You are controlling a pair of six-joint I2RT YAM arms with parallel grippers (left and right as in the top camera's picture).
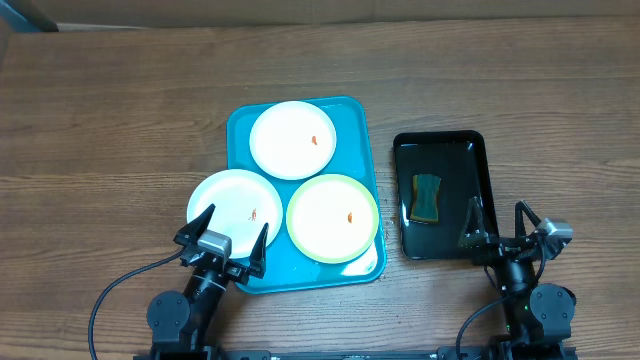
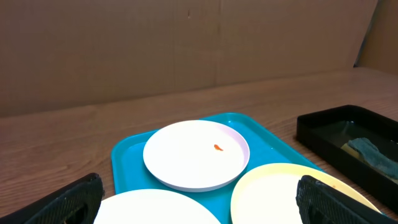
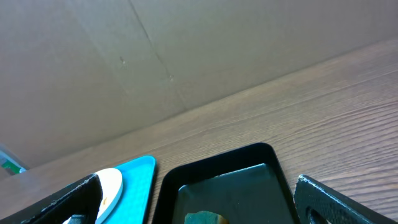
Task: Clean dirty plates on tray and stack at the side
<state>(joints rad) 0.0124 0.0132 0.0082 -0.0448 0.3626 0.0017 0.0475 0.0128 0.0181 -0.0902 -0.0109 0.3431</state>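
The turquoise tray (image 1: pixel 355 120) lies at the table's centre with three plates on it. A white plate (image 1: pixel 292 140) at the back carries an orange smear. A second white plate (image 1: pixel 233 205) hangs over the tray's left edge, also with a small smear. A yellow-green plate (image 1: pixel 333 217) with a smear sits at the front right. My left gripper (image 1: pixel 235 228) hovers open over the near-left plate, holding nothing. In the left wrist view its fingers frame the near white plate (image 2: pixel 155 208) and the yellow-green plate (image 2: pixel 273 196). My right gripper (image 1: pixel 497 215) is open and empty at the black tray's near end.
A glossy black tray (image 1: pixel 440 195) stands right of the turquoise one, holding a green-yellow sponge (image 1: pixel 427 197) in what looks like shallow liquid. A brown cardboard wall (image 2: pixel 186 50) runs behind the wooden table. Both arm bases sit at the front edge.
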